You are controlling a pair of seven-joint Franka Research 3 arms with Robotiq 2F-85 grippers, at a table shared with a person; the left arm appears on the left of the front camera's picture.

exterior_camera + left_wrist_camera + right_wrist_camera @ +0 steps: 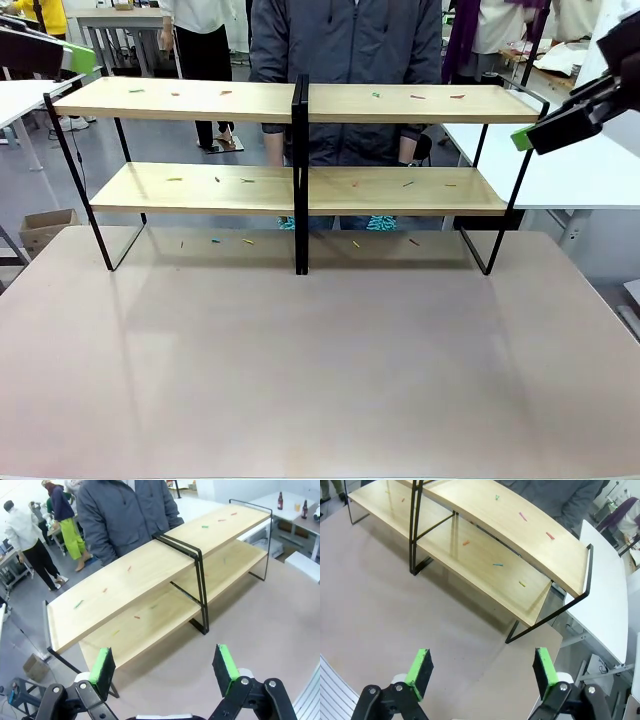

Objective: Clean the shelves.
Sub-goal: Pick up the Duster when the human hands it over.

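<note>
Wooden shelves (200,100) stand across the tan table's (320,380) far side, a person (350,50) behind them. The front view shows coloured scraps (247,241) on the tabletop beneath the shelves. In the wrist views, the left gripper (167,665) and right gripper (482,667) are spread wide and empty, with the shelves well ahead.

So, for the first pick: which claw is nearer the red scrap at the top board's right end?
Right. The right claw hangs near the red scrap; the left claw, past the opposite end.
</note>
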